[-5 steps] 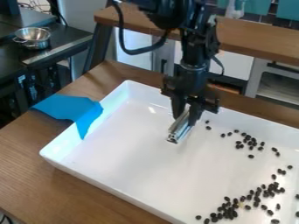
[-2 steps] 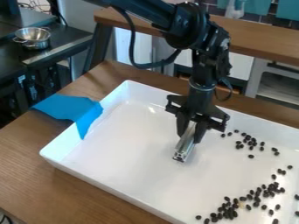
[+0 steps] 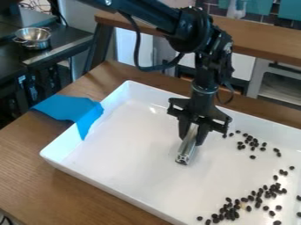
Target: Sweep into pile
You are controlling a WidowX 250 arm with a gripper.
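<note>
Inside the white tray [image 3: 111,154], the black gripper [image 3: 192,137] hangs over the middle, shut on a silver metal bar [image 3: 187,149] that slants down toward the tray floor. Whether the bar touches the floor, I cannot tell. Dark beans lie on the right of the view: one loose cluster [image 3: 251,141] near the back wall, and a larger, longer spread [image 3: 258,197] toward the front right. A few single beans are scattered between and around these groups.
Blue cloth or tape [image 3: 73,112] lies over the tray's left side wall. The wooden table [image 3: 35,162] surrounds the tray. A wooden shelf [image 3: 258,39] runs behind the arm, and a metal bowl [image 3: 33,38] stands at the upper left.
The gripper has come forward and slightly right with the bar, from a little farther back to mid-tray, then moved only slightly. The main bean groups look much the same.
</note>
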